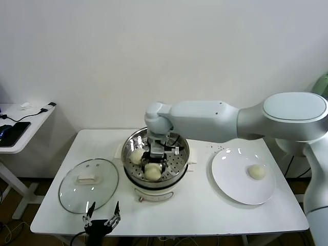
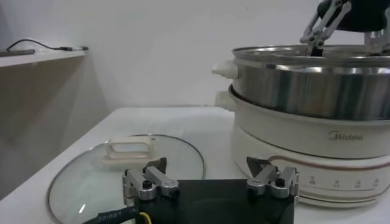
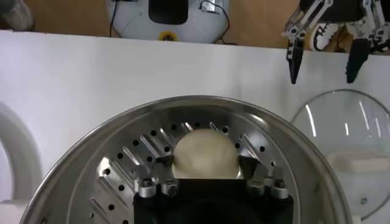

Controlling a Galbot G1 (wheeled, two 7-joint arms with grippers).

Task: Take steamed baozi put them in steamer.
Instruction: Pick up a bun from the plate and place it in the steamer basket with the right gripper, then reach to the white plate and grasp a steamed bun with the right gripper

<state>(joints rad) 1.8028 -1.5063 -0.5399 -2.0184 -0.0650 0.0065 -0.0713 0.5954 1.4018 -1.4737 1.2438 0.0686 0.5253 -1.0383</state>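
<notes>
The steamer stands in the middle of the white table. My right gripper reaches down into it, opening around a cream-white baozi at the basket's near side. In the right wrist view the fingers stand open on both sides of that baozi, low over the perforated floor. A second baozi lies in the basket's left part. A third baozi lies on the white plate at the right. A fourth is not visible. My left gripper is open and empty at the table's front edge.
A round glass lid with a white handle lies left of the steamer, just beyond my left gripper. The steamer's white pot base rises close beside it. A side table with cables stands at far left.
</notes>
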